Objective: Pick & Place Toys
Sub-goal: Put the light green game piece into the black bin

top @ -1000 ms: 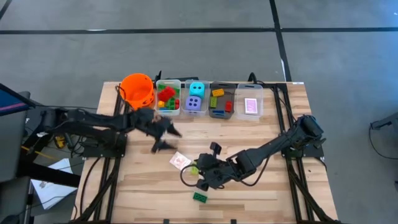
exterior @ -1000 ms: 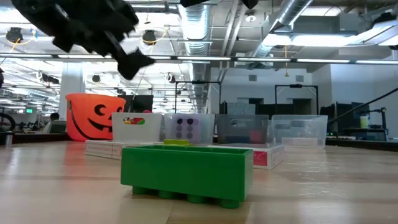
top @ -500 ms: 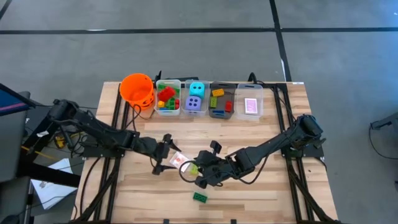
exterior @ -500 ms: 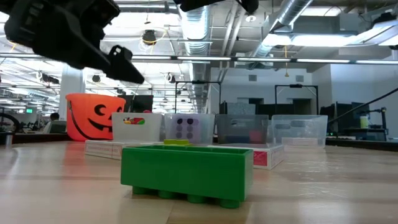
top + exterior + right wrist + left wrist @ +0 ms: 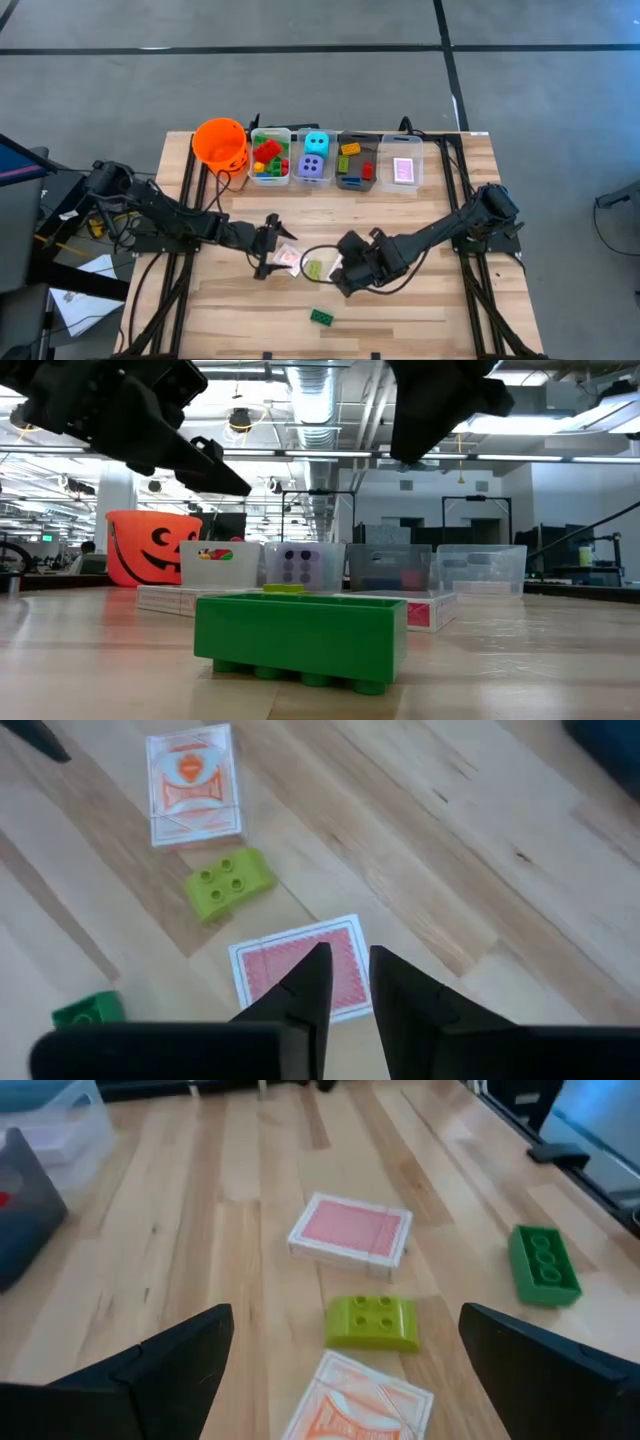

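Four toys lie on the wooden table near its middle. An orange-printed card box (image 5: 288, 258) lies flat beside a lime brick (image 5: 313, 268) and a pink-backed card deck (image 5: 350, 1232). A green brick (image 5: 322, 316) sits closer to the near edge, studs down in the low view (image 5: 300, 635). My left gripper (image 5: 270, 246) hovers open just left of the card box (image 5: 360, 1400), and its fingers touch nothing. My right gripper (image 5: 350, 955) hangs above the pink deck (image 5: 300, 970), slightly open, tipped down and clear of it.
An orange pumpkin bucket (image 5: 221, 143) stands at the far left. To its right runs a row of clear bins (image 5: 270, 158) (image 5: 356, 160) holding bricks, dice and cards. A thin black cable loop (image 5: 300, 252) hangs above the toys. Bare wood stretches along the near edge.
My left gripper has swung from beside the bins toward the near edge and down to the card box, rolling as it went. My right gripper has tipped downward and turned, shifting slightly toward the right, and the pink deck now shows beneath it. The toys have stayed put.
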Action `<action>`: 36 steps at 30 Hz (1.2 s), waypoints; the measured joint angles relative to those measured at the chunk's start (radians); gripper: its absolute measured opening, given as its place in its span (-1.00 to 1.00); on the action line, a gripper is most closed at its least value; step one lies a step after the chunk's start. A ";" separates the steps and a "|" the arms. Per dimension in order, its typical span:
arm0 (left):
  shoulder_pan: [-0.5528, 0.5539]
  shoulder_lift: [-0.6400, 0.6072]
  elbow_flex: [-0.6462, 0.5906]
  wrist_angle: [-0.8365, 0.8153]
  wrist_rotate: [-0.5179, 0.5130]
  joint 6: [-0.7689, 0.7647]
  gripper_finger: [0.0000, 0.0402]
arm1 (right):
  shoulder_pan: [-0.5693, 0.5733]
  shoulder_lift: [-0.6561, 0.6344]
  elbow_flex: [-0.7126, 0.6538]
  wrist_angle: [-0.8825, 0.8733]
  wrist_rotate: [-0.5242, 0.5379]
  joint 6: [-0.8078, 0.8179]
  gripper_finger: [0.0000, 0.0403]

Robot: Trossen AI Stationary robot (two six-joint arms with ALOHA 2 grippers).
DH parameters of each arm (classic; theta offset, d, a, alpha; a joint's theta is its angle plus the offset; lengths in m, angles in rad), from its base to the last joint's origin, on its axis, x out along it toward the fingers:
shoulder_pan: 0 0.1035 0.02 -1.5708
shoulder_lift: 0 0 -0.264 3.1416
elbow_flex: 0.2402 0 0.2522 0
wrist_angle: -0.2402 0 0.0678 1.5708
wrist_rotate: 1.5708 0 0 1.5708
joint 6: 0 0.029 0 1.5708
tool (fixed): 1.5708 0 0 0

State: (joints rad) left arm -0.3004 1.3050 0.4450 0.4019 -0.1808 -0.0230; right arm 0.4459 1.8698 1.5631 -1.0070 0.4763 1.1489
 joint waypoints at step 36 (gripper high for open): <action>-0.020 0.561 0.198 0.168 0.023 -0.062 0.97 | 0.044 0.000 0.000 -0.010 0.206 -0.083 0.00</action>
State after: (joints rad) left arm -0.3206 1.8659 0.6435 0.5697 -0.1582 -0.0845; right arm 0.4902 1.8698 1.5631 -1.0170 0.6819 1.0657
